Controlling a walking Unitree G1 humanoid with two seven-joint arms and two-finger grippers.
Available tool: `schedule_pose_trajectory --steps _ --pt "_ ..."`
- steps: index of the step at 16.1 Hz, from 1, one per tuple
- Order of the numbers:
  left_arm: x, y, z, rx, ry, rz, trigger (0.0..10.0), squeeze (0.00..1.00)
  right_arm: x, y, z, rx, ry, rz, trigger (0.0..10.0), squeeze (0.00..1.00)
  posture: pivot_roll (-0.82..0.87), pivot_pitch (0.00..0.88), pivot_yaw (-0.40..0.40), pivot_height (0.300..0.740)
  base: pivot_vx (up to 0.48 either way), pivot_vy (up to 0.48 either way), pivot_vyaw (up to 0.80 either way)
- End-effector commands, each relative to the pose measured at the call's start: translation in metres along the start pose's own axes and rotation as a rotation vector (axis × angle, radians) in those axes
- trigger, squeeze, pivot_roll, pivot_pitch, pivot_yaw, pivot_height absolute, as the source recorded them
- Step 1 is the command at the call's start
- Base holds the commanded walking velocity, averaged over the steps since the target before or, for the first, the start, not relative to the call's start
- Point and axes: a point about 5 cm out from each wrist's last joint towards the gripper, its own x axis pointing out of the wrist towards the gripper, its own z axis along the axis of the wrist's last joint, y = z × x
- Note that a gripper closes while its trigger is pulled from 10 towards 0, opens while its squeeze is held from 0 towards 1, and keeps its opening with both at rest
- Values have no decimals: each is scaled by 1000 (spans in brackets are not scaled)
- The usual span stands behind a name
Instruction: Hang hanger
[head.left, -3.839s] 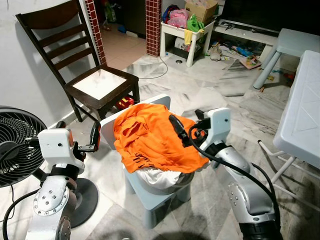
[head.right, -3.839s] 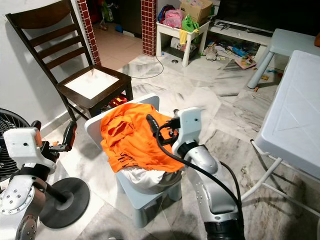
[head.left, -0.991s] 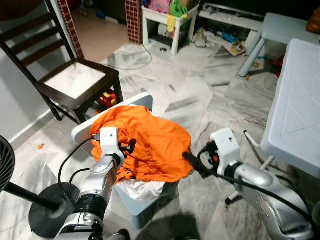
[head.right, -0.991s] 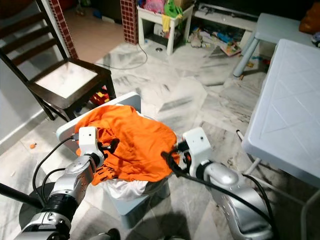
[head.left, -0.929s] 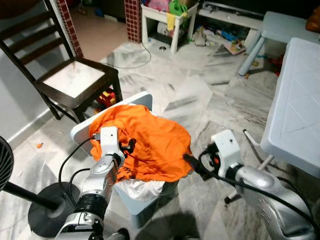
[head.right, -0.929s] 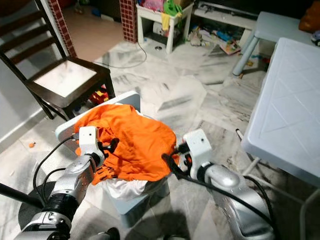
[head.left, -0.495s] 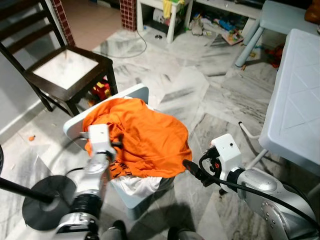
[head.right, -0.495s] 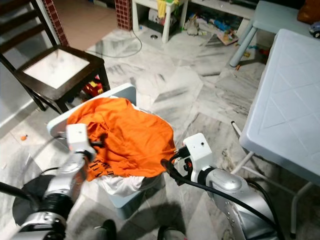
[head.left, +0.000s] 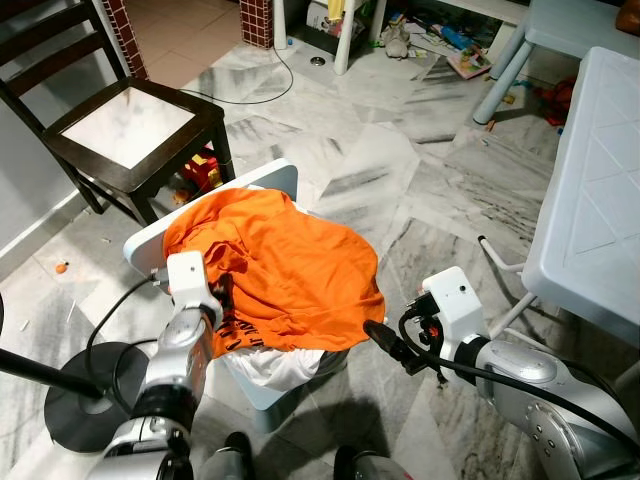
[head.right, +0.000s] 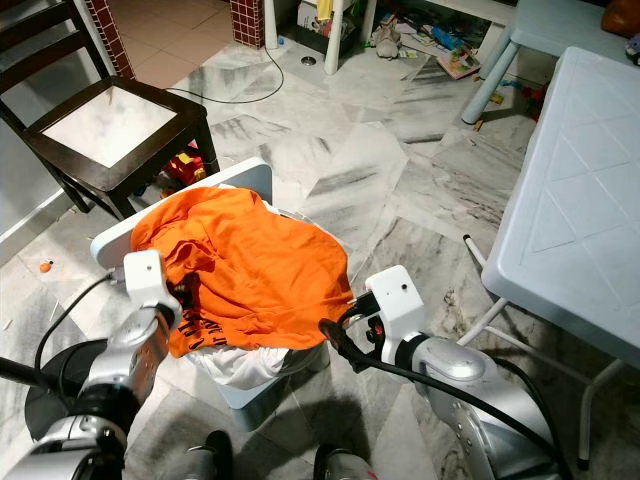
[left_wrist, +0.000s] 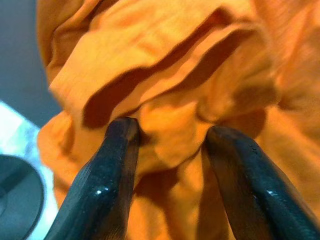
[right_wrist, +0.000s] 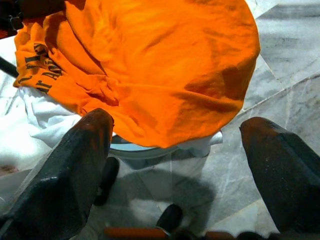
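At lower right, our right gripper hung spread wide just beside the orange shirt. Our left gripper pressed into its folds, fingers parted around a ridge of cloth. White laundry lay beneath. Farther off stood a dark wooden chair and white table. We could not find the hanger.
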Motion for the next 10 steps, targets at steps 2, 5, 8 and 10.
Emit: schedule_pose_trajectory --steps 2,5,8,10 --pt "-1 1 -8 3 35 -4 0 0 -1 2 1 -5 -1 2 10000 0 -180 257 -72 740 0 0 0" --pt "1 0 -6 -16 34 -13 0 0 1 2 2 -6 -6 -2 10000 0 -174 250 -67 740 0 0 0" --pt "2 2 -5 -2 38 -12 0 0 4 3 4 -5 -14 3 10000 0 -167 242 -65 740 0 0 0" --pt "2 4 -1 0 12 -4 0 0 5 2 3 -5 -13 2 10000 0 -162 236 -62 740 0 0 0"
